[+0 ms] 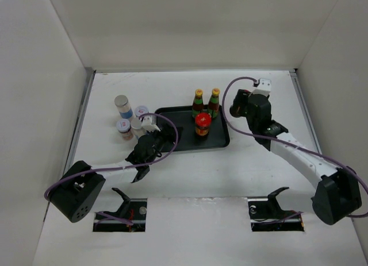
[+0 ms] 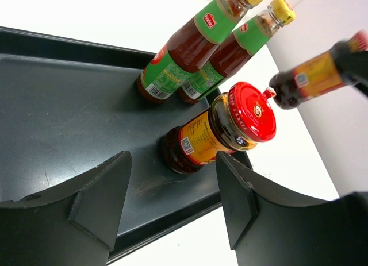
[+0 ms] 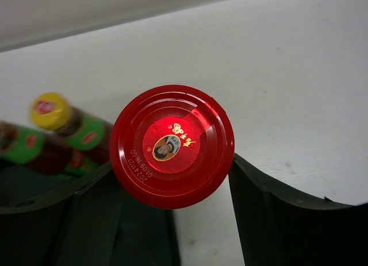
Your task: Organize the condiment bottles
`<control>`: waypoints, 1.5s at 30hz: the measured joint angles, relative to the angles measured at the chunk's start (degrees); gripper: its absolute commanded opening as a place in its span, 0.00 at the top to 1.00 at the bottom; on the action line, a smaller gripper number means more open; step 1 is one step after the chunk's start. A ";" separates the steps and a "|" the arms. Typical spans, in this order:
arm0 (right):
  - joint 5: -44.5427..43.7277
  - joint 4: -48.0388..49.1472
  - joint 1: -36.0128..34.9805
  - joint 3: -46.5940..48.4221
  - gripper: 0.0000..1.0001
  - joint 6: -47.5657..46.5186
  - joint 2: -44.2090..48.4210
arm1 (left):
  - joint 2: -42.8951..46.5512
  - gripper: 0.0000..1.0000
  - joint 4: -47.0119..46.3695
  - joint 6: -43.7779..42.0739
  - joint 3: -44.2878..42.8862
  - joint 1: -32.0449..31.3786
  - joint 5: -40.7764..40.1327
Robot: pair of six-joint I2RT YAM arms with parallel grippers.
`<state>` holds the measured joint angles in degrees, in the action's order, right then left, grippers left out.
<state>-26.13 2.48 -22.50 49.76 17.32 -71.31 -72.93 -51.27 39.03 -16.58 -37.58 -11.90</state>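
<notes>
Two slim dark bottles with green necks and yellow caps [image 1: 198, 101] [image 1: 214, 100] stand at the back of the black tray [image 1: 172, 141]. They also show in the left wrist view [image 2: 190, 47] [image 2: 236, 53]. A red-lidded jar [image 1: 202, 125] [image 2: 218, 128] stands on the tray in front of them. My left gripper [image 1: 164, 137] [image 2: 172, 203] is open and empty at the tray's near left edge, short of that jar. My right gripper [image 1: 234, 109] [image 3: 172, 168] is shut on the second red-lidded jar [image 3: 171, 145] [image 2: 319, 76], held tilted above the table just right of the tray. Four silver or white-lidded jars [image 1: 122, 105] [image 1: 124, 128] [image 1: 141, 111] [image 1: 137, 125] stand left of the tray.
White walls close in the table on the left, back and right. The arm bases [image 1: 75, 197] [image 1: 336, 194] and two black stands [image 1: 123, 200] [image 1: 276, 200] sit along the near edge. A purple cable [image 1: 230, 85] loops above the right arm.
</notes>
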 measured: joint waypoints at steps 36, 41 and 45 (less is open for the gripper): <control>-3.52 11.19 -16.61 -7.39 0.00 2.45 -6.97 | 2.14 0.38 0.52 -0.31 -0.02 -0.35 -0.66; -3.91 12.66 -16.61 -8.63 0.00 2.97 4.81 | 7.06 0.38 6.64 -1.46 -1.75 -0.37 -2.82; -4.09 14.86 -16.61 -11.10 0.33 3.93 11.13 | 11.65 0.42 15.02 -3.61 -7.98 0.02 -5.86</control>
<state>-30.22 17.34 -39.11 38.65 21.26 -60.18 -61.28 -36.25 35.42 -24.56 -37.56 -17.76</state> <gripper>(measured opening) 0.923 0.608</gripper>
